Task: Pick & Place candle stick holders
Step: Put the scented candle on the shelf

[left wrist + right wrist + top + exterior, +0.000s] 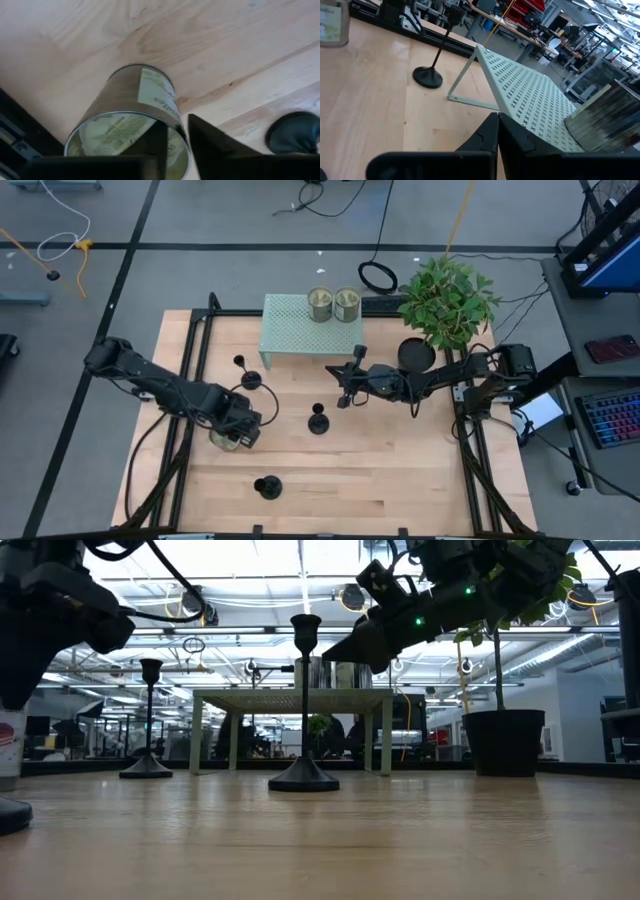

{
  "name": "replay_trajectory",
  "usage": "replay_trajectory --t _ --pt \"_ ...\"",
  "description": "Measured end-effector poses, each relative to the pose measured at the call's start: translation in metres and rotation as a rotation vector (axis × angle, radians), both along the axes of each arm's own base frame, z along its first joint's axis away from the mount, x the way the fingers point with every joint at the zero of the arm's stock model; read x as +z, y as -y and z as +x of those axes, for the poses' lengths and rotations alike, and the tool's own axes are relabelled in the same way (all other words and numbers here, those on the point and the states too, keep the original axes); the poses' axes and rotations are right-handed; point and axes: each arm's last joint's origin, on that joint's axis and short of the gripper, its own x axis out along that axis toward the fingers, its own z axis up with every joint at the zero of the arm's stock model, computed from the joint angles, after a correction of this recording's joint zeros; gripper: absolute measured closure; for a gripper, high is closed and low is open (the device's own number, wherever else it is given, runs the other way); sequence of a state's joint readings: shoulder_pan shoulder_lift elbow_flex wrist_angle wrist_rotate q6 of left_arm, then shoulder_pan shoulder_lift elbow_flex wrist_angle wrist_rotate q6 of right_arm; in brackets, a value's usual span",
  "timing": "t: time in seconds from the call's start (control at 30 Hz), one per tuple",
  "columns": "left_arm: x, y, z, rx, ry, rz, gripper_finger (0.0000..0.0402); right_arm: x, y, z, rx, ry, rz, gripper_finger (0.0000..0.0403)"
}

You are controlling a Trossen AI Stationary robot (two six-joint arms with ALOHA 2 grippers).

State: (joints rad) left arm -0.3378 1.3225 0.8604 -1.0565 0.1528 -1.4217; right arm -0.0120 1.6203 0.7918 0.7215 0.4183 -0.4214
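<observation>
Three black candle stick holders stand upright on their round bases on the wooden table: one at the far left [250,378], one in the middle [318,422] [304,710], one near the front edge [267,487]. My left gripper [238,430] is closing on a pale greenish-gold can [130,120] at the table's left, beside the rail. My right gripper [345,390] [497,131] is shut and empty, hovering above the table between the middle holder and the perforated shelf [310,330]. My left gripper is about to grip the can by its rim wall [181,131], one finger [157,145] inside the open top and one [215,145] outside. The fingers come from above. The can stands upright below them; in the low view its bottom [8,768] rests on the table.
Two more cans [333,303] stand on the pale green shelf at the far side. A potted plant [445,300] stands at the far right beside my right arm. Black rails [190,380] run along both table sides. Bare wood lies at the front right [400,470].
</observation>
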Motion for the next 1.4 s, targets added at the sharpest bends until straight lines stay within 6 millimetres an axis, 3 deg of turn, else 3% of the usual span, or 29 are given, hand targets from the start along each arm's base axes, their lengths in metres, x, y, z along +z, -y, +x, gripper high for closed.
replay_trajectory --t 0.1,0.37,0.63,0.8,1.1,1.4 --pt "0.0 -0.001 0.001 -0.053 0.005 -0.023 0.0386 0.0 0.0 0.0 -0.003 0.007 0.016 0.0402" --pt "0.008 0.003 0.007 -0.301 0.109 -0.022 0.0396 -0.002 0.0 0.0 -0.003 -0.015 0.018 0.0402" --pt "0.067 0.016 0.023 -0.736 0.343 0.199 0.0398 -0.004 0.0 -0.001 -0.014 -0.006 0.076 0.0403" --pt "0.1 0.011 0.018 -1.082 0.314 0.369 0.0398 -0.006 0.0 -0.001 -0.021 -0.016 0.101 0.0403" --pt "0.142 -0.046 0.024 -1.503 0.128 0.622 0.0399 -0.008 -0.001 -0.002 -0.038 -0.004 0.179 0.0403" --pt "0.143 -0.139 0.046 -1.666 0.022 0.655 0.0398 -0.011 -0.018 -0.002 0.008 -0.029 0.203 0.0403"
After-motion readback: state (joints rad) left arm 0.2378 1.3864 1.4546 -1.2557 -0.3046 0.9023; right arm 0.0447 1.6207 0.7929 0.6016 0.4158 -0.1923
